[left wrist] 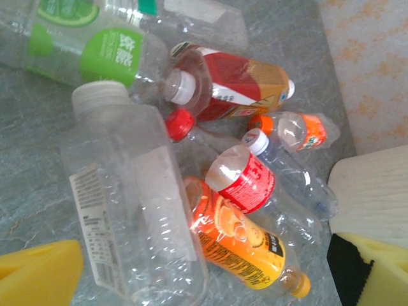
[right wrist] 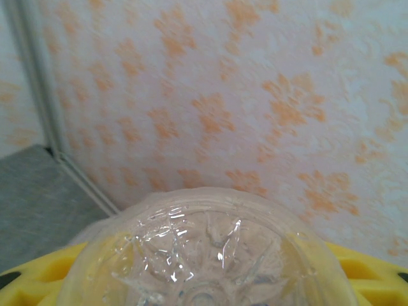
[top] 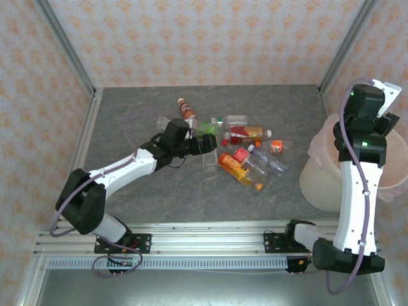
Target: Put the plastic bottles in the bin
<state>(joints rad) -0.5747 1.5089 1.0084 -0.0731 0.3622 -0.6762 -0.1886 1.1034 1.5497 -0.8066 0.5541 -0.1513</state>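
Several plastic bottles (top: 245, 150) lie in a heap mid-table. My left gripper (left wrist: 204, 271) is open over the heap's near side, its yellow fingers (left wrist: 38, 274) set wide apart. Between them lie a clear square bottle with a white cap (left wrist: 127, 204) and an orange-labelled bottle (left wrist: 245, 245). A red-labelled bottle (left wrist: 245, 182) and a green-labelled one (left wrist: 95, 54) lie beyond. My right gripper (right wrist: 204, 284) is raised over the bin (top: 319, 182) at the right, shut on a clear bottle (right wrist: 210, 255) whose ribbed base faces the camera.
One bottle with a brownish cap (top: 185, 107) lies apart toward the back of the table. Patterned walls and metal corner posts (top: 67, 48) enclose the table. The bin's pale wall (left wrist: 376, 191) shows at the right edge of the left wrist view.
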